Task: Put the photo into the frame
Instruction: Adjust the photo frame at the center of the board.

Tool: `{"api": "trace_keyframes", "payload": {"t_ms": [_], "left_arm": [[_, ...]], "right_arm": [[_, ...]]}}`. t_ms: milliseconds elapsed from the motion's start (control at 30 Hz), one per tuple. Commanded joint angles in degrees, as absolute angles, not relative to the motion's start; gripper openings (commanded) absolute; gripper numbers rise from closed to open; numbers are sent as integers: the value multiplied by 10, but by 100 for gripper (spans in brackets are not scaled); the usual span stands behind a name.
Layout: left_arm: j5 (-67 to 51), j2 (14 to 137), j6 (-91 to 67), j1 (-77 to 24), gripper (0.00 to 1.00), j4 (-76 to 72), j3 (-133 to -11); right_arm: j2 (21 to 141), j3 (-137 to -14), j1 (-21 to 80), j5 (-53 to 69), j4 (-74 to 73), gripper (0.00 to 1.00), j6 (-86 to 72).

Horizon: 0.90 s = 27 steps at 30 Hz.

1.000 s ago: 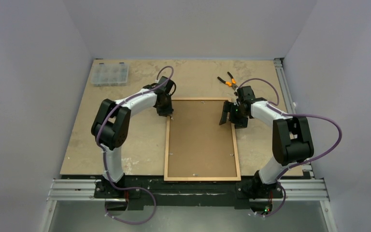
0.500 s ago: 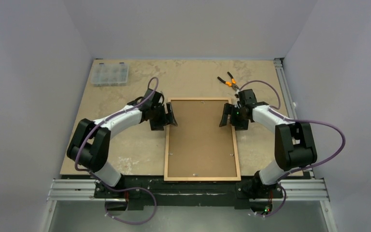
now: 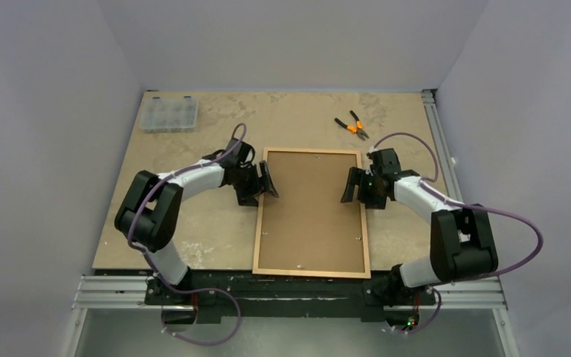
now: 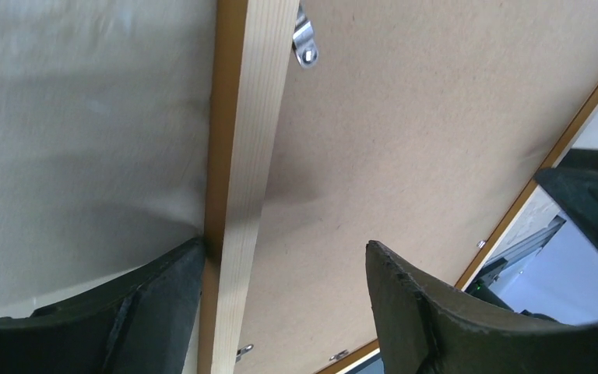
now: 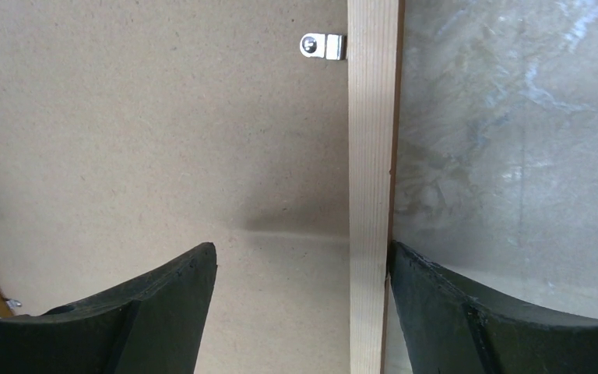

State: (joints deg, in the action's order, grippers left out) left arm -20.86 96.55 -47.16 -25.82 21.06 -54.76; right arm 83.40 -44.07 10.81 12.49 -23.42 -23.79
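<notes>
Frame: your wooden frame (image 3: 257,239) lies back-up in the middle of the table (image 3: 193,238), long rails running 6 to 12 o'clock, near rail just ahead of the arm bases.
Backing panel: the brown hardboard backing panel (image 3: 311,216) fills the frame, with small metal clips (image 5: 323,46) on the rails.
Photo: not in view anywhere. It could be under that panel or not, you can't tell from here.
Left gripper: this is the big change. A second ago the left gripper (image 3: 262,186) was pinched nearly shut, pointing down at the frame's 11 o'clock corner. Now it has swung nearer along the 9 o'clock rail and sprung wide. It's released, straddling the rail, outer finger (image 4: 163,304) against the rail's outside edge, inner finger over the panel.
Right gripper: the right gripper (image 3: 358,190) slid a little nearer along the 3 o'clock rail. It's spread wide same as before and straddles the rail the same way, grasping nothing.
Meaning: looks to me like you're bracketing the frame from both sides, either to square it up or to lift it. Nothing is clamped yet.
Far end: pliers (image 3: 353,126) at 1 o'clock and the clear parts box (image 3: 168,114) at 11 o'clock haven't budged.
</notes>
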Motion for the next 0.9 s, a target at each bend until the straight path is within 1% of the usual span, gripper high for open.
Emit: {"api": "trace_keyframes", "payload": {"t_ms": [0,333,533,700,867], "left_arm": [[-260,1026,-477,-263,72,167,-644],[-271,1146,-454,-274,72,249,-850],[-244,1180,-427,-293,71,308,-935],[-142,1148,-388,-299,72,381,-951],[-38,1055,-377,-301,74,429,-891]], "right_arm": [[819,-407,140,160,-281,79,-270],[781,-396,240,148,-280,79,-327],[741,-378,273,150,-284,79,-353],[709,-370,278,147,-298,80,-353],[692,-382,278,129,-326,81,-336]]}}
